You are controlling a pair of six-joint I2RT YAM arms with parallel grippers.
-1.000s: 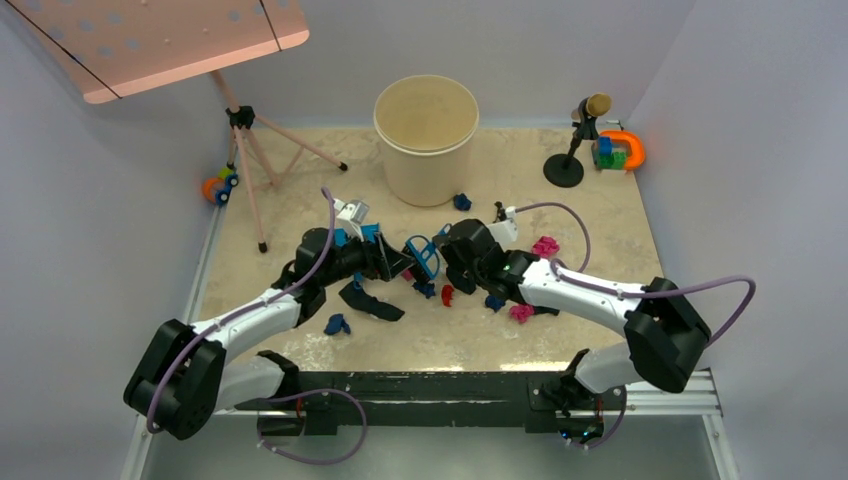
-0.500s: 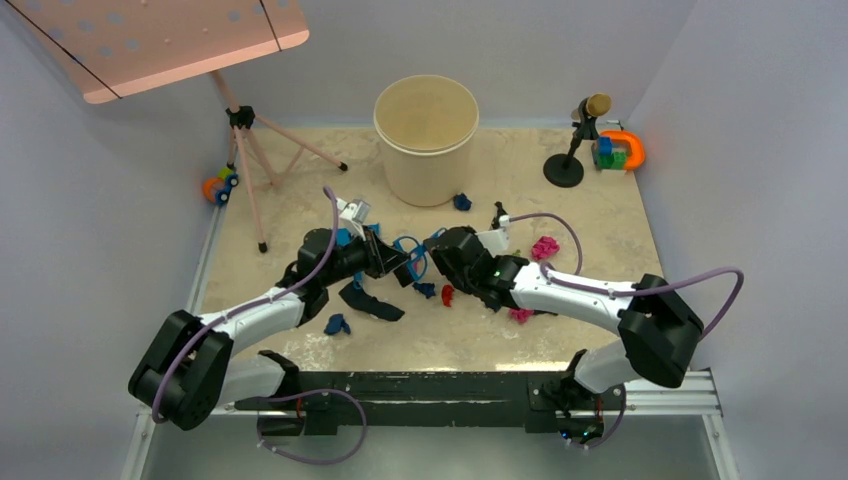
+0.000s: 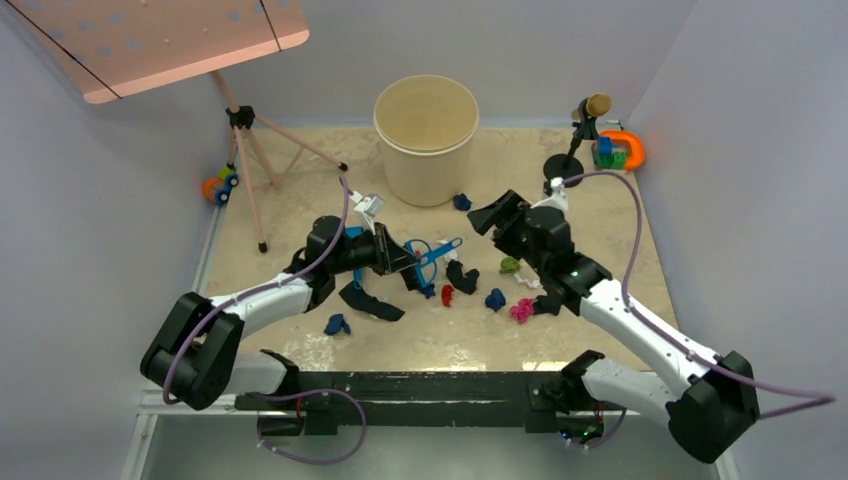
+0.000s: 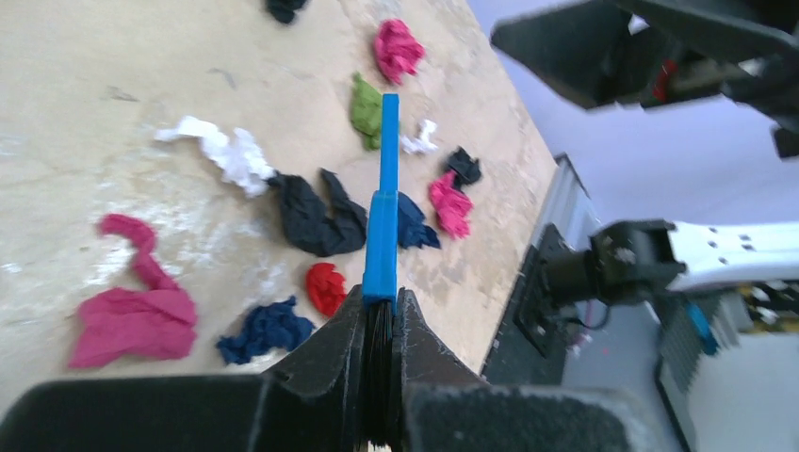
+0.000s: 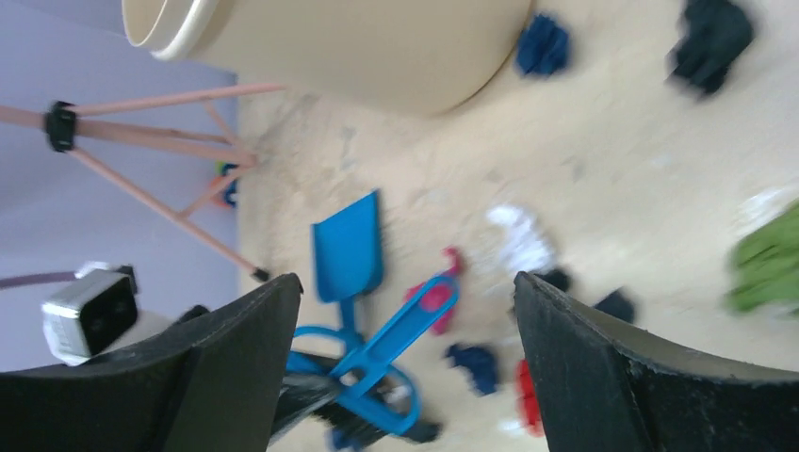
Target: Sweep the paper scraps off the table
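Passing the brush from the right gripper to the left looks like the step in hand. The left gripper [image 4: 382,301] is clamped tight on the blue brush [image 4: 383,226], apparently at its bristle end, with the handle pointing right over the paper scraps [image 4: 450,202]. These lie scattered in the middle of the table [image 4: 94,56], near of the bucket [image 5: 377,47]. The right gripper [image 5: 405,281] hangs above them, jaws wide and empty. To sweep well, I would tilt the bristles down onto the table and draw short strokes left toward the blue dustpan [image 5: 348,247]. The tight cluster should come first and the stray bit by the bucket last.
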